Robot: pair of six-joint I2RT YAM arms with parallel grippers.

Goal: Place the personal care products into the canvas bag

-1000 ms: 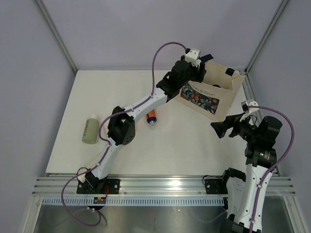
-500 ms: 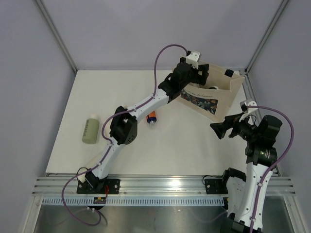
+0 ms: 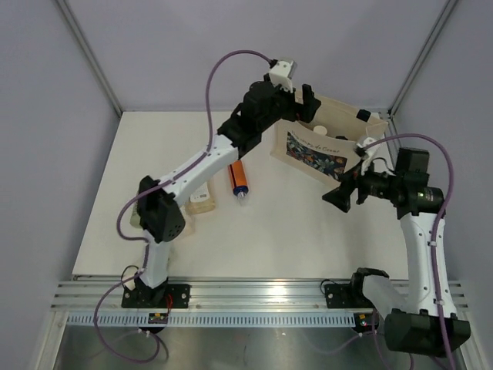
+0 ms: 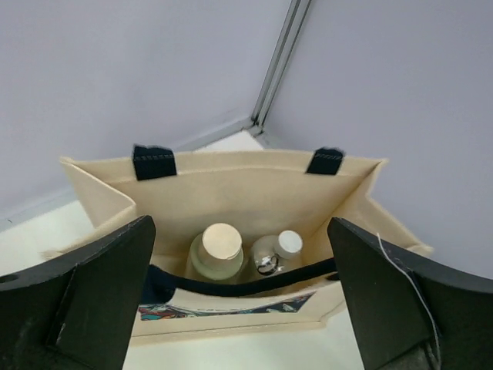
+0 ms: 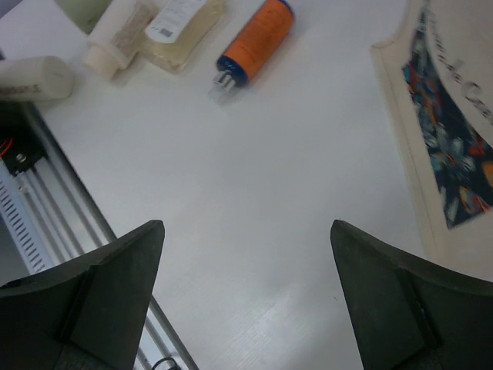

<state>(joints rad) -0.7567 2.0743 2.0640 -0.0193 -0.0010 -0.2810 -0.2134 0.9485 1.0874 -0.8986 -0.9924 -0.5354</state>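
Observation:
The canvas bag [image 3: 333,146] stands at the back right with its print facing forward. My left gripper [image 3: 305,102] hovers open and empty above the bag's left rim. In the left wrist view, a cream-capped bottle [image 4: 219,251] and a silver white-capped bottle [image 4: 279,250] stand inside the bag [image 4: 231,181], below my left gripper [image 4: 240,223]. An orange tube [image 3: 239,179] and a yellowish bottle [image 3: 202,200] lie on the table. My right gripper [image 3: 340,193] hangs open in front of the bag. In its wrist view my right gripper [image 5: 246,225] is over bare table, the orange tube [image 5: 258,37] ahead.
A cream tube [image 5: 117,38], a second pale tube [image 5: 35,78] and part of a grey-green bottle [image 5: 83,8] lie at the left, near the aluminium rail [image 5: 35,223]. The left arm's elbow [image 3: 159,216] covers that group from above. The bag's printed front [image 5: 451,131] is to the right.
The left gripper has opened above the bag and drawn back to the left, its elbow swinging left. The right gripper has stayed nearly in place in front of the bag.

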